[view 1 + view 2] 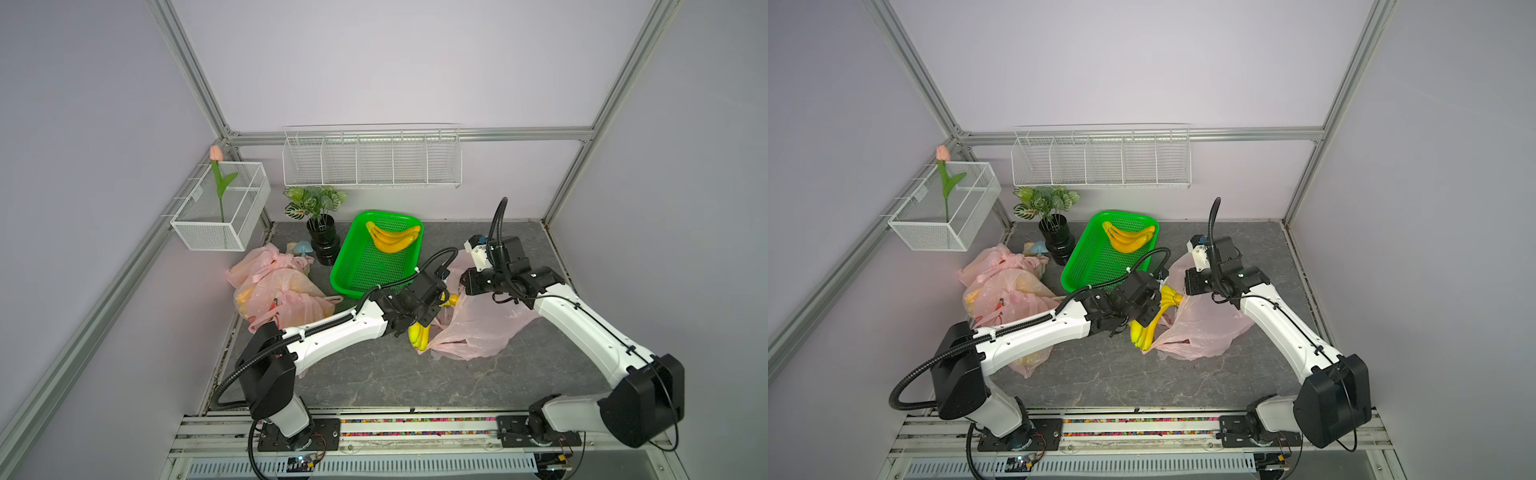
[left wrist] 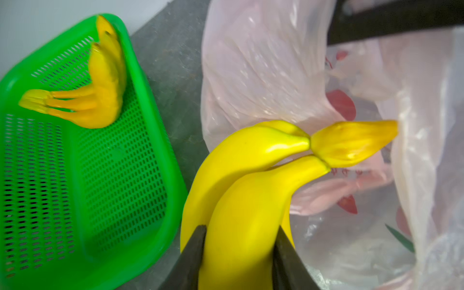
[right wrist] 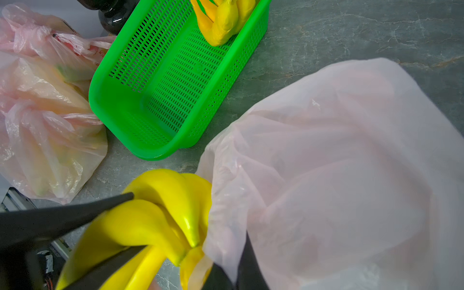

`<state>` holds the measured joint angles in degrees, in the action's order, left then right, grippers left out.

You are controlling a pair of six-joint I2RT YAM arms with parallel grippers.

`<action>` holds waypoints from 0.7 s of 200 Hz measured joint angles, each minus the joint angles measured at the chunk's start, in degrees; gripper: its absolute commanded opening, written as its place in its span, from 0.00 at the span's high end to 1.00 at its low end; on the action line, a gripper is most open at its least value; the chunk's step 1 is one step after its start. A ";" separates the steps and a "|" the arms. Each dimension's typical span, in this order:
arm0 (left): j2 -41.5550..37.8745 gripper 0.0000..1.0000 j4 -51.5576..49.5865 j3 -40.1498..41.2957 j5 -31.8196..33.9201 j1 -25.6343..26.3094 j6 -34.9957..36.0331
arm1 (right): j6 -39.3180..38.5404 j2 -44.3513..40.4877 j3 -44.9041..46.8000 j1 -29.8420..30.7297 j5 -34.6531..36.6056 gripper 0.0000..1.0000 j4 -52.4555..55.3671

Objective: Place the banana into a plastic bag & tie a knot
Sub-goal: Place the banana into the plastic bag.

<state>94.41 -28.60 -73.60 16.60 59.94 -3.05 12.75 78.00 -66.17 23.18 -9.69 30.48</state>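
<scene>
You've got the yellow banana bunch (image 1: 419,337) tilted, stem end pointing to 1 o'clock, poking into the open mouth of the pink plastic bag (image 1: 482,328). The bag is translucent and crumpled, at the bunch's 3 o'clock.

The front of the grey tabletop (image 1: 415,378) lies open, but the plastic bag (image 1: 482,328) sprawls mid-table, and the green basket (image 1: 374,270), potted plant (image 1: 323,241) and filled pink bags (image 1: 274,291) crowd the back left.

Glossy smooth banana (image 2: 246,213), thin crinkled plastic bag (image 2: 263,75), shiny plastic basket (image 3: 120,113)
</scene>
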 measured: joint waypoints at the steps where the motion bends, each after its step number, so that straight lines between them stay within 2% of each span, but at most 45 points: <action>1: 0.17 0.90 0.00 0.00 -0.13 0.04 -0.04 | 0.04 0.00 0.07 -0.04 0.00 0.93 -0.09; 62: 3.02 0.92 2.78 0.00 -4.70 0.55 -6.93 | 12.50 -4.46 9.49 -1.92 -3.65 0.93 -13.22; 101: 3.48 0.93 7.41 0.00 -4.50 0.55 -14.38 | 22.16 -8.31 17.79 -1.88 -3.30 0.93 -21.14; 140: 3.63 0.94 11.82 0.81 -3.85 -1.68 -21.05 | 26.73 -11.82 19.96 -0.94 -1.84 0.93 -25.05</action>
<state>98.04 -16.78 -72.79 12.75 58.26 -24.10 39.48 66.17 -46.22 22.24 -11.53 5.43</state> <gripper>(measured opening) 0.367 0.068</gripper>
